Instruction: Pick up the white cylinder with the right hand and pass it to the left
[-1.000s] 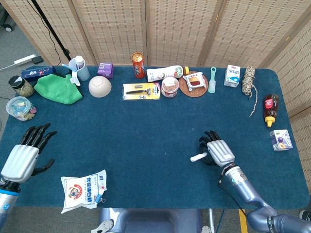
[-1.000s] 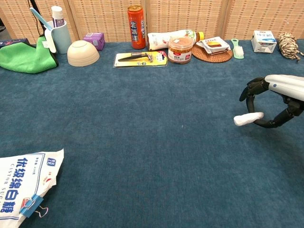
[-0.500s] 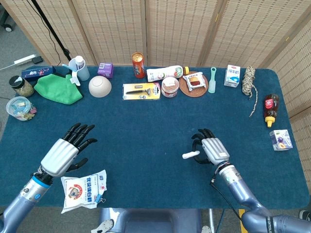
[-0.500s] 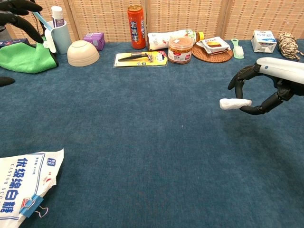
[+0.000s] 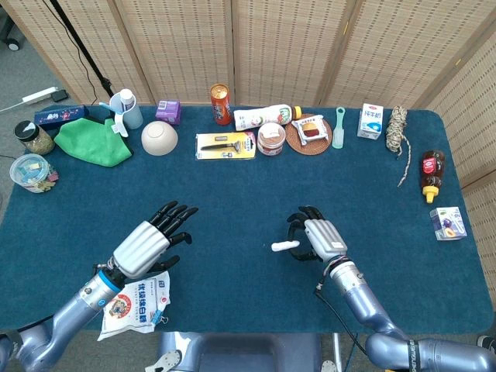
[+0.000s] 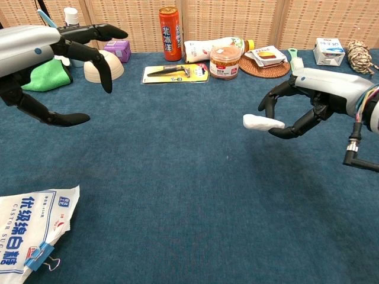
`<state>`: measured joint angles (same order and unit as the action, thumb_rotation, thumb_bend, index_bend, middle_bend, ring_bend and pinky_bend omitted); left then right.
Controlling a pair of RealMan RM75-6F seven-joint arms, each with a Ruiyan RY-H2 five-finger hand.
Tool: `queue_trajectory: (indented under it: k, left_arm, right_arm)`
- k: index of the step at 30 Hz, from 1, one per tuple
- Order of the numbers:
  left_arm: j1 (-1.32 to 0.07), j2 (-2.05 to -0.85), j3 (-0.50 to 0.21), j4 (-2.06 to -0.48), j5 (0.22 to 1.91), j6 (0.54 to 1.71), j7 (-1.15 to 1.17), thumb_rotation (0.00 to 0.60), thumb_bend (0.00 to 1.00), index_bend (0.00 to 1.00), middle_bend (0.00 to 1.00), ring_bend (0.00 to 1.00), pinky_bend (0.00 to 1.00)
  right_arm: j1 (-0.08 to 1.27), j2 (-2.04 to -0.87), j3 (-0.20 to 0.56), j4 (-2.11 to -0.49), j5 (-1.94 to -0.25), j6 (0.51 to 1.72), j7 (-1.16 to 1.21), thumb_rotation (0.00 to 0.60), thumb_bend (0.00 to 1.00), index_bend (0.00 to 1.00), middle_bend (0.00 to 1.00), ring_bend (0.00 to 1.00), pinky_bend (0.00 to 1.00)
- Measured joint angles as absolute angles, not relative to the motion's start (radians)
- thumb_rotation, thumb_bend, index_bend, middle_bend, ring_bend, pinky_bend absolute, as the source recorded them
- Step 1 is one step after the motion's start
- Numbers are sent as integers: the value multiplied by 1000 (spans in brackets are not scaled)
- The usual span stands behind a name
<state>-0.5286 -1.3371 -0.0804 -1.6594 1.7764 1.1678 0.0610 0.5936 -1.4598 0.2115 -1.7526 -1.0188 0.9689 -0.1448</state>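
Note:
My right hand (image 5: 319,238) (image 6: 308,97) holds the white cylinder (image 5: 284,246) (image 6: 262,122) lifted above the blue table, right of centre. The cylinder lies level and sticks out leftward from the fingers. My left hand (image 5: 149,244) (image 6: 44,56) hovers at the left with its fingers spread and nothing in them, palm turned toward the right hand. A wide gap of bare cloth separates the two hands.
A white bag with a blue clip (image 5: 133,303) (image 6: 31,229) lies under the left arm at the front edge. Along the back stand a white bowl (image 5: 159,138), green cloth (image 5: 93,142), orange can (image 5: 221,103), razor pack (image 5: 225,145), jar (image 5: 271,139), milk carton (image 5: 371,121).
The right hand has carried the cylinder leftward toward the centre. The left hand has swung in from the left edge toward the middle, fingers still spread.

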Motion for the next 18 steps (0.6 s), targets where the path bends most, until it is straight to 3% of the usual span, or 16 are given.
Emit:
queue_trajectory:
  k: [18]
  left_arm:
    - [-629,-1494,-110,-1597,1720,1099,125,600,252,439,48,33,0]
  right_arm:
    - [628,-1517,215,-1765,-970,965,-149,600,363,636,260,88,0]
